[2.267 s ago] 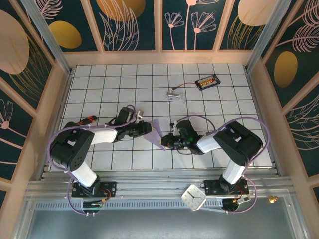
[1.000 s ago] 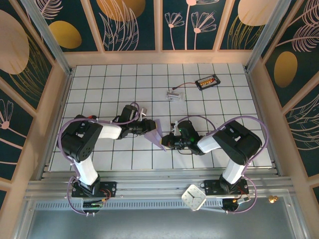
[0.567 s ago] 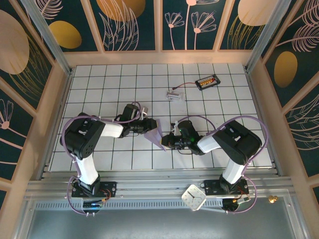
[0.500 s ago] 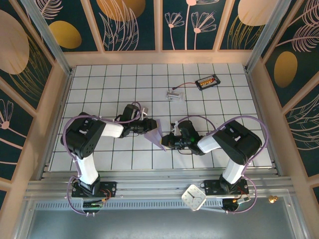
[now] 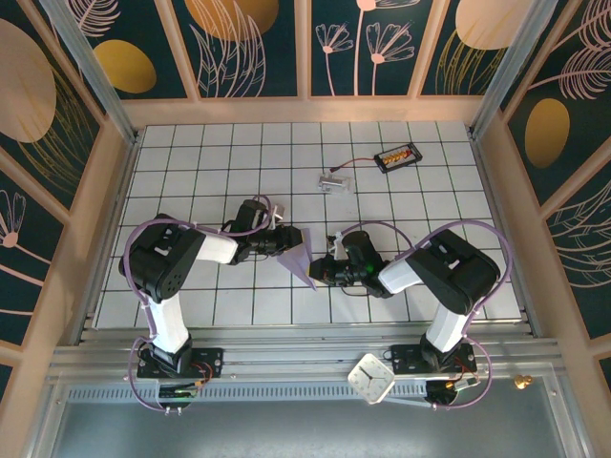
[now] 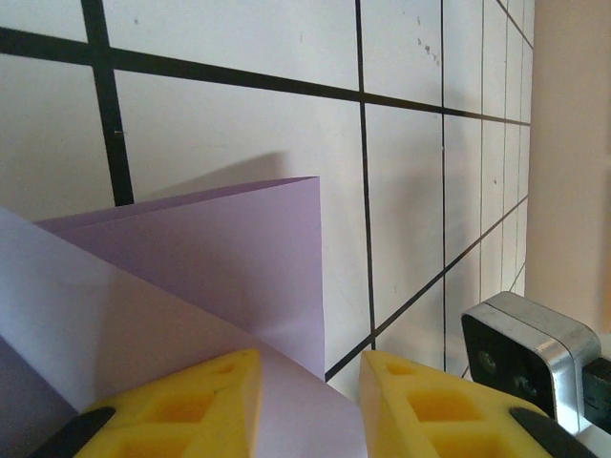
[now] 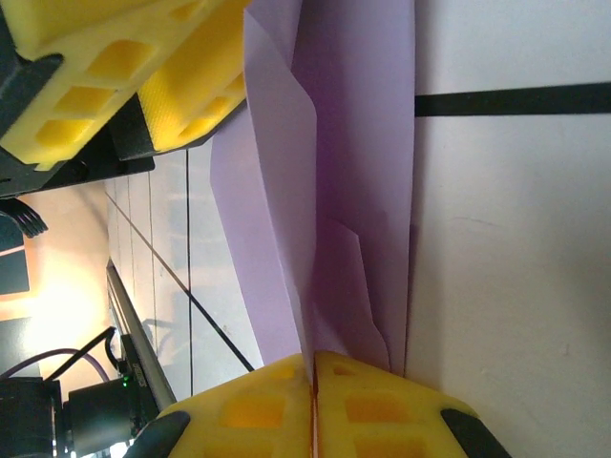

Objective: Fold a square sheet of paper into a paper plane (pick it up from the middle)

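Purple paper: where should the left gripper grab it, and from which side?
Probably the raised folded flap of the purple paper, coming in from the left, low over the table. The right gripper pinches the other end shut, and the flap's thin edge lifts off the table facing the open left gripper, so it should slide between its jaws.

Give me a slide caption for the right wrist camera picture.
Right gripper shut on the folded lavender paper above the white tiled table.

Paper: thin folded lavender paper sheet (image 7: 353, 172) on white, black-lined tiled table (image 7: 506, 248)
Right gripper (image 7: 313, 367): yellow foam pads pinched together on the sheet's edge
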